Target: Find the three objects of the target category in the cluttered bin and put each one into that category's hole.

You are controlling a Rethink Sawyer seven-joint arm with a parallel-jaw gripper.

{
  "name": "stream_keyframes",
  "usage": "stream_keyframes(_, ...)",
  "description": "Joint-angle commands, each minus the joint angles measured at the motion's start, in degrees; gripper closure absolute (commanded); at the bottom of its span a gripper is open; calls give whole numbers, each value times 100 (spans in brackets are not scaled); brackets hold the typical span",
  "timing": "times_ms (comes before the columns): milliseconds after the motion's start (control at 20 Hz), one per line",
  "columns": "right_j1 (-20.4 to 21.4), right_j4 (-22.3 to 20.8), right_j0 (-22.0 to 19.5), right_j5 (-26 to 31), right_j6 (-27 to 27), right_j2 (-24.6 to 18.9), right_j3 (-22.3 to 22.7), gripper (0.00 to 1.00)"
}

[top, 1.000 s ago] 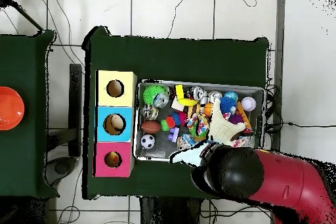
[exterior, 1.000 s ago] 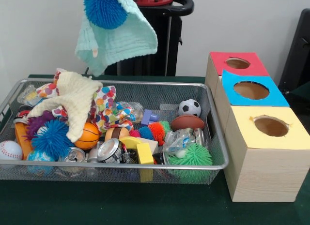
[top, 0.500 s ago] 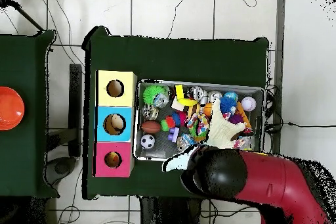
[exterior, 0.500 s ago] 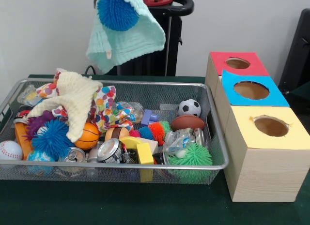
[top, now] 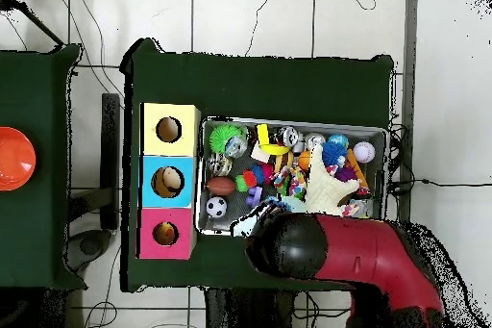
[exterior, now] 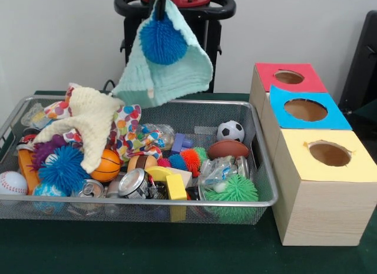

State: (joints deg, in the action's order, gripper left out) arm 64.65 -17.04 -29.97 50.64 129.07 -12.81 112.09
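Note:
My gripper (exterior: 159, 6) hangs above the back rim of the wire bin (exterior: 177, 200), shut at the top of a mint green cloth (exterior: 171, 73) and a blue spiky ball (exterior: 163, 41); both dangle from it in mid-air. In the overhead view the arm's head (top: 288, 245) hides the gripper, and only a pale corner of the cloth (top: 250, 223) shows. The bin holds a green spiky ball (exterior: 232, 191), another blue spiky ball (exterior: 62, 168), a soccer ball (exterior: 230, 131), a small football (exterior: 227, 148), a basketball (exterior: 108, 165), cans and blocks.
To the right of the bin stand three wooden boxes with holes: red (exterior: 288, 77), blue (exterior: 305, 109) and yellow (exterior: 330, 154). A cream knitted cloth (exterior: 94, 124) and a dotted cloth (exterior: 132, 132) lie over the bin's left half. A baseball (exterior: 12, 182) sits at its front left.
The gripper has carried the mint cloth and blue spiky ball to the right and somewhat lower in the front view. The arm's head slid left along the bin's edge in the overhead view.

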Motion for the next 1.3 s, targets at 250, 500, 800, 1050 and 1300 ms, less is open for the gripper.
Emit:
stream_keyframes(250, -730, 79, 275, -800, 137, -187, 344, 100)
stream_keyframes(500, -828, 81, 484, -884, 361, -53, 298, 100)
stream_keyframes(800, -1121, 61, 558, -1121, 418, 8, 164, 100)
stream_keyframes(1050, -1210, 73, 668, -1312, 564, 92, 170, 100)
stream_keyframes(1300, -1207, 24, 535, -1476, 272, 24, 175, 0)
